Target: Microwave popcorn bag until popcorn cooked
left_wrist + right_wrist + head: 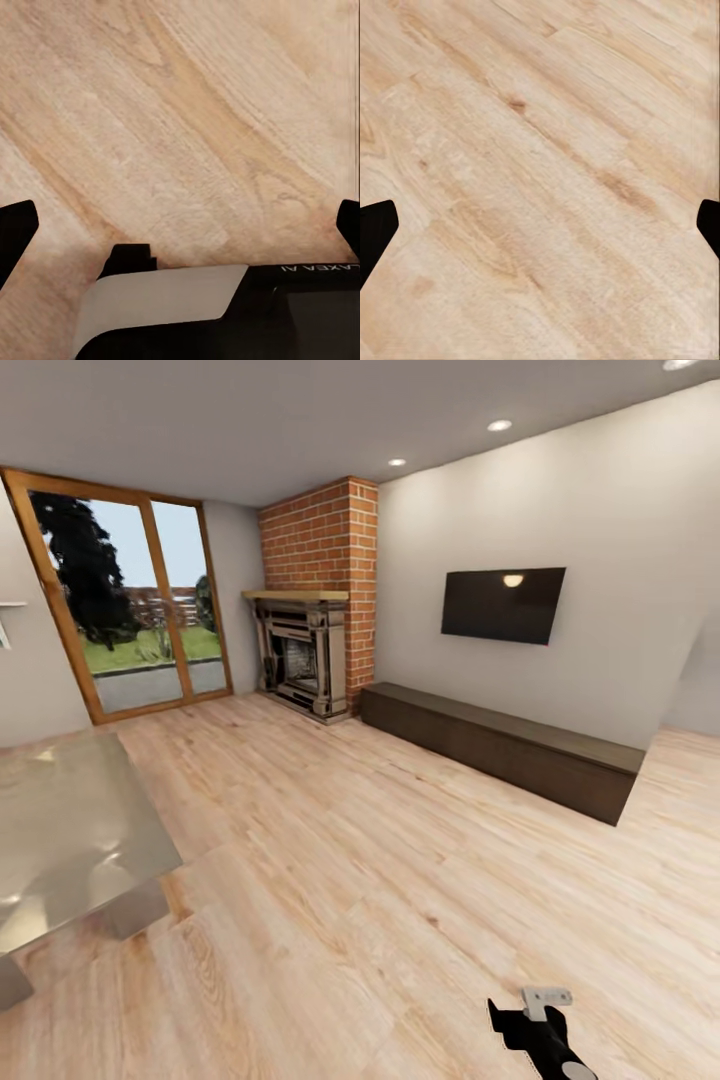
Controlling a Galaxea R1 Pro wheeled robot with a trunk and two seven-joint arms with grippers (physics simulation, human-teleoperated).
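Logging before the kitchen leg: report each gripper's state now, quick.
Left gripper: open, fingertips wide apart, nothing between them, wood floor beyond.
Right gripper: open, fingertips wide apart, holding nothing.

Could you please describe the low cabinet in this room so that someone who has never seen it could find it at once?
Start at the red brick chimney with its fireplace in the far corner. Along the pale wall to its right hangs a dark flat television. Directly beneath it on the wood floor sits the long, low, dark brown cabinet, the one piece that runs along the wall.
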